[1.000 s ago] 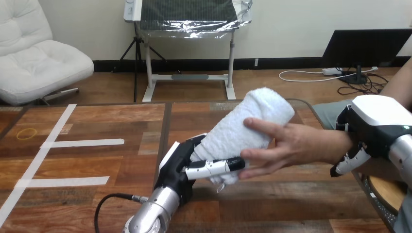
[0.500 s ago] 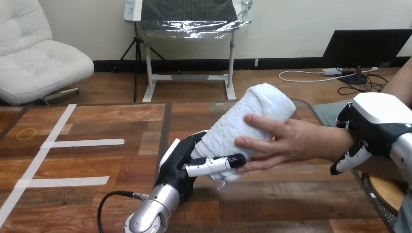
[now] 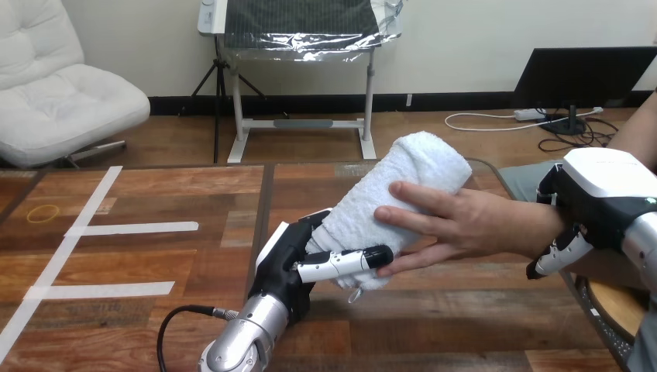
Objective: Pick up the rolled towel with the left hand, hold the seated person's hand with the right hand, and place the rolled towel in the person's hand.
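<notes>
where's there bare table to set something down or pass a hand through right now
Free: the table on its left half around the white tape strips, and the front strip below the person's hand. Narrower room lies behind the rolled towel, toward the far edge. Crowded: centre-right, where the left hand, towel, person's hand and right hand bunch together.

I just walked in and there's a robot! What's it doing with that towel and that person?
The robot's left hand grips the lower end of a rolled white towel, holding it tilted above the wooden table. Its right hand is curled round the person's wrist. The person's hand lies against the towel with fingers straight, not yet closed round it.
</notes>
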### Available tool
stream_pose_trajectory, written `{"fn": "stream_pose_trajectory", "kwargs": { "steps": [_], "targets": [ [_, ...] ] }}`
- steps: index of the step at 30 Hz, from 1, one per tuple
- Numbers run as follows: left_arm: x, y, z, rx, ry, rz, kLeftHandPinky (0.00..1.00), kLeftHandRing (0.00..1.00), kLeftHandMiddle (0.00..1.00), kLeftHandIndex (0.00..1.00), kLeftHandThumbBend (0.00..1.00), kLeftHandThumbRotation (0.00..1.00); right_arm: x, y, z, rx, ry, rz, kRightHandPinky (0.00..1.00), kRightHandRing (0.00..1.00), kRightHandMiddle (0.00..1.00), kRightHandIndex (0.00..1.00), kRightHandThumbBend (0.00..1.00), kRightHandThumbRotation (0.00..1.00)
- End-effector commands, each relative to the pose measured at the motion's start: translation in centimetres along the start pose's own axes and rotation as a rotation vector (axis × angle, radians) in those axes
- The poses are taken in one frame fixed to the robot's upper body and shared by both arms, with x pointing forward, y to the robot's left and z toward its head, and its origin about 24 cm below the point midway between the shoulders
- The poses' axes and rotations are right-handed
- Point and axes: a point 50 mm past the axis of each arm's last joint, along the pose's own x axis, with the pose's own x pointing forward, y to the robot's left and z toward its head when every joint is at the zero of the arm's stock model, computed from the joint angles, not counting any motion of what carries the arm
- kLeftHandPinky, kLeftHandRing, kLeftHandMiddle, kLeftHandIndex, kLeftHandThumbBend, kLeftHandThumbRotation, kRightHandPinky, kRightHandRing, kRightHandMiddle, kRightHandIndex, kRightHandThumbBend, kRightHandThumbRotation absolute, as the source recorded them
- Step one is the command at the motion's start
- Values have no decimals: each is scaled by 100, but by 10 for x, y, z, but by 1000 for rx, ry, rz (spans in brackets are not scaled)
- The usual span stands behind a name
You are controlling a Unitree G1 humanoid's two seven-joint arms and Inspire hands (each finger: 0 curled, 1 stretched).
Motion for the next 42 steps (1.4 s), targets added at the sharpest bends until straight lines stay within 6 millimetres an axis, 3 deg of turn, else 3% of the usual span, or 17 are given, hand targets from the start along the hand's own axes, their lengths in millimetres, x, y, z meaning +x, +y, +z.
{"fn": "stream_pose_trajectory", "kwargs": {
  "steps": [1,42],
  "targets": [
    [22,-35,29,28,-98,-137,34,33,35,42,66,0,5,-11,7,22,-17,-53,11,18,28,34,74,0],
    [20,-31,29,8,-102,-144,34,33,35,42,65,0,4,-8,8,20,-30,-55,12,19,29,35,76,0]
  ]
}}
